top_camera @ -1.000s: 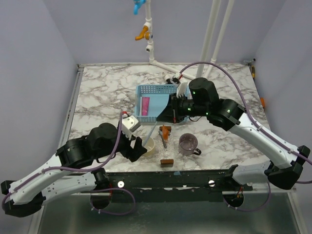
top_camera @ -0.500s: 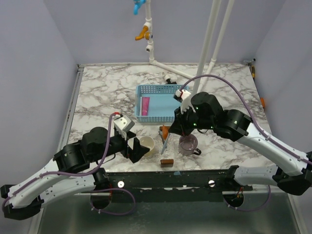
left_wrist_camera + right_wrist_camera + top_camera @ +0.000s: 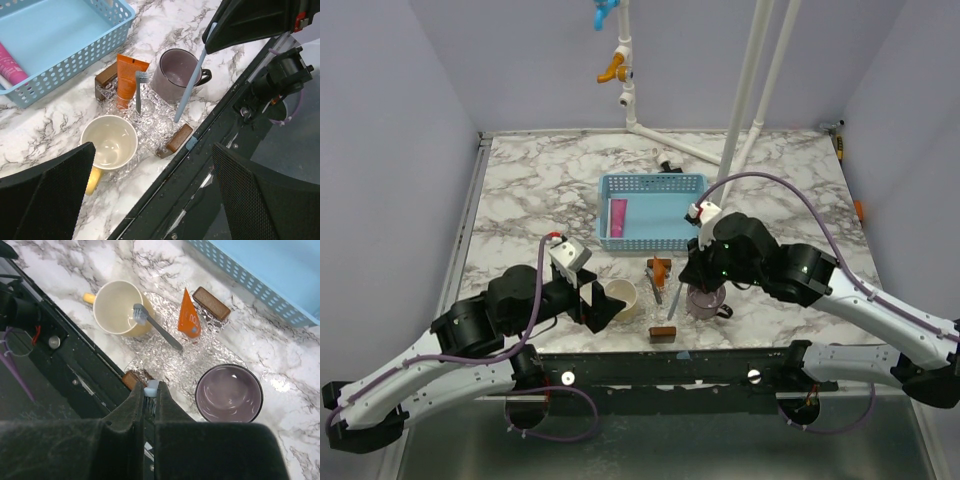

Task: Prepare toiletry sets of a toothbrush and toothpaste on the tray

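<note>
Nearest me, the left end effector [image 3: 603, 304] hangs wide open and empty by the cream cup [image 3: 109, 142]. The right end effector [image 3: 148, 399] pinches the toothbrush [image 3: 190, 82], slanting toward the tray [image 3: 150, 127], probably to pair it with the toothpaste [image 3: 127, 80] standing there. Whether its tip touches, I cannot tell.

Left arm [image 3: 470, 335] was raised and elbow-bent, reaching toward table centre. Left gripper [image 3: 601, 304] had its jaws wide apart and held nothing. Right arm [image 3: 840, 290] came in from the right, wrist pitched down. Right gripper [image 3: 686, 283] pointed downward, fingers pinched on the toothbrush [image 3: 190, 85] at its upper end.
</note>
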Controlling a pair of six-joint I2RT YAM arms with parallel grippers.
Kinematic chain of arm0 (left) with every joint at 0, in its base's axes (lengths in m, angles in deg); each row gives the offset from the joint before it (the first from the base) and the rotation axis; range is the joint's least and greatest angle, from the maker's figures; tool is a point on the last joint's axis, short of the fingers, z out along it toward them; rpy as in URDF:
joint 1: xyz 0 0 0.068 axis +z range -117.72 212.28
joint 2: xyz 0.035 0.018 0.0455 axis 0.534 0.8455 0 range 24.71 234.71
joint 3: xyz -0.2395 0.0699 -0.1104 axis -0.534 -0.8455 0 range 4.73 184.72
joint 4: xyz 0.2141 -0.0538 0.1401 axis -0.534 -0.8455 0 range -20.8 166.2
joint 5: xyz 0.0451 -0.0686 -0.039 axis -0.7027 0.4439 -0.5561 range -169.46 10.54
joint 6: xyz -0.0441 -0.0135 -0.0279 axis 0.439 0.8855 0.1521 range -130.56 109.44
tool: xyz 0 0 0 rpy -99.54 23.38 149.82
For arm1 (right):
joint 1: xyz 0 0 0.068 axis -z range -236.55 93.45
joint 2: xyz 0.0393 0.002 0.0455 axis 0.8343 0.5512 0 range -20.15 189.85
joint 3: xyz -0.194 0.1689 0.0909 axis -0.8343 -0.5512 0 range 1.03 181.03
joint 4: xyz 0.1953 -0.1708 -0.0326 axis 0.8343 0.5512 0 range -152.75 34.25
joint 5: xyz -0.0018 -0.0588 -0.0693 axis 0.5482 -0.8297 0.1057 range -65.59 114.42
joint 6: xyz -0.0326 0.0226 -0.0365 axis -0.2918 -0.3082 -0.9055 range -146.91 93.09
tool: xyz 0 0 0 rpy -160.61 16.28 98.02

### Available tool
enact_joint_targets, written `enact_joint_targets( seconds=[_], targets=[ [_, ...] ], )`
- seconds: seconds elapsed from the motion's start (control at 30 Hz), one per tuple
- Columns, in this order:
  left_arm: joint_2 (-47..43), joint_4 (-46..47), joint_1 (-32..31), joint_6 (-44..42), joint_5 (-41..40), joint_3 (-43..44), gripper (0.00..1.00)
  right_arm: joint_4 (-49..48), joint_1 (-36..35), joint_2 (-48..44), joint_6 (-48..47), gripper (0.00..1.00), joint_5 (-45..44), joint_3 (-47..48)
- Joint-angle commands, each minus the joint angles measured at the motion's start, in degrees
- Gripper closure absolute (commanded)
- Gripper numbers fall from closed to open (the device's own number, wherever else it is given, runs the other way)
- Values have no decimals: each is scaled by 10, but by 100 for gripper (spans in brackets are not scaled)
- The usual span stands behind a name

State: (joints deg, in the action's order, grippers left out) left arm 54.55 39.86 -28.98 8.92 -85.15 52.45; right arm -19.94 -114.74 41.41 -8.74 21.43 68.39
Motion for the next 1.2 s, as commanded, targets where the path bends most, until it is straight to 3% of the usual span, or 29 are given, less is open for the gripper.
enact_joint_targets(
  seconds=[0.0, 1.17],
  targets=[
    [-9, 12, -2, 6, -13, -11, 1, -31, -8, -6, 15, 100, -34, -19],
    [-12, 25, -2, -3, -10, -39, 1, -78, -19, 94, 35, 100, 17, -73]
  ],
)
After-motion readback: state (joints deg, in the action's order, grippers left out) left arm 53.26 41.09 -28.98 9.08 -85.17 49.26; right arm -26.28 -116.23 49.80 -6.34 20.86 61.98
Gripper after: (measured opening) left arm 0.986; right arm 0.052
